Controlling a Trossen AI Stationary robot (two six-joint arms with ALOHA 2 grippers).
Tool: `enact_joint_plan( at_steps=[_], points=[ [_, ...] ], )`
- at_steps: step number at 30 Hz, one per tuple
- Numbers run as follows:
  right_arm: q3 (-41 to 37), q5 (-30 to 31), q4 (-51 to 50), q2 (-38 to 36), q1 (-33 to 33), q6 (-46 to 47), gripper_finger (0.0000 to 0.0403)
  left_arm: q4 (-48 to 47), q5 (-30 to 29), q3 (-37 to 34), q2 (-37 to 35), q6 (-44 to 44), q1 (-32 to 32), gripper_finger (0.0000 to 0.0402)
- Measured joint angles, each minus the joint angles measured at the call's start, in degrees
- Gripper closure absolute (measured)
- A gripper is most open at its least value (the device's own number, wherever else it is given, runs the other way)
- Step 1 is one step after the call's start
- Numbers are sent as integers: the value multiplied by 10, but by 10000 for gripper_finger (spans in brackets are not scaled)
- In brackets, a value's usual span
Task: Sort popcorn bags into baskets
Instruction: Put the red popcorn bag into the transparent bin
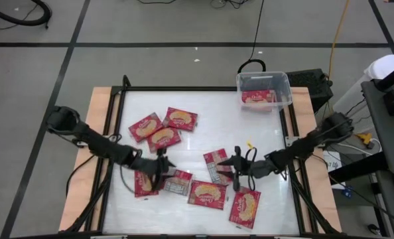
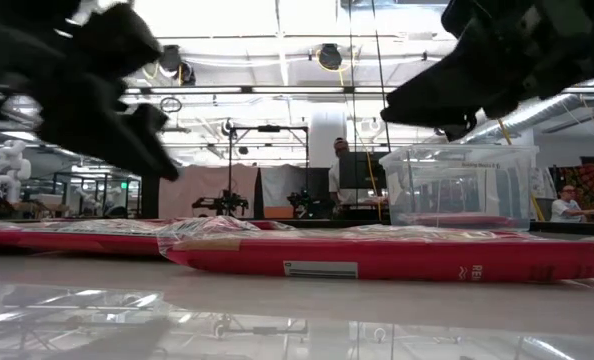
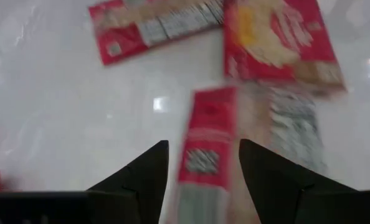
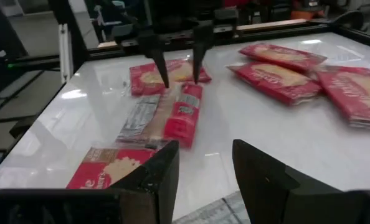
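Two dark robot arms reach inward over a glossy white tabletop strewn with red popcorn bags. The left pincer hangs just above a bag lying back-side up (grey print showing), its fingers spread apart and straddling the packet's near end without gripping it. The right pincer hovers low near the tabletop's middle, beside another face-down bag, its fingers parted and holding nothing.

Three bags cluster toward the far left of the surface; others lie along the near edge, among them one face-up packet between the two arms and one near the right arm. The clear plastic basket sits at the far right corner of the tabletop, with at least one red bag already inside.

In the low view, flat red packets stretch across the foreground, and people can be seen in the room beyond.
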Motion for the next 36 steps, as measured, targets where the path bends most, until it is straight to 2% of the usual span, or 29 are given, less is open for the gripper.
enact_joint_plan(
  at_steps=[4, 11, 21, 25, 31, 36],
  points=[
    [9, -3, 6, 26, -6, 1, 259, -5, -50, 0, 0, -4, -74, 202],
    [10, -14, 9, 27, -18, 2, 259, -27, -75, 0, 0, -7, -154, 200],
    [10, -15, 14, 27, -18, 4, 259, -39, -135, 0, 30, -16, -203, 141],
    [10, -15, 18, 27, -18, 4, 259, -38, -154, 0, 60, -39, -203, 134],
    [10, -15, 22, 27, -18, 2, 259, -26, -154, 0, 102, -46, -195, 169],
    [10, -13, 23, 27, -18, 2, 259, -18, -156, 2, 120, -51, -184, 237]
  ],
)
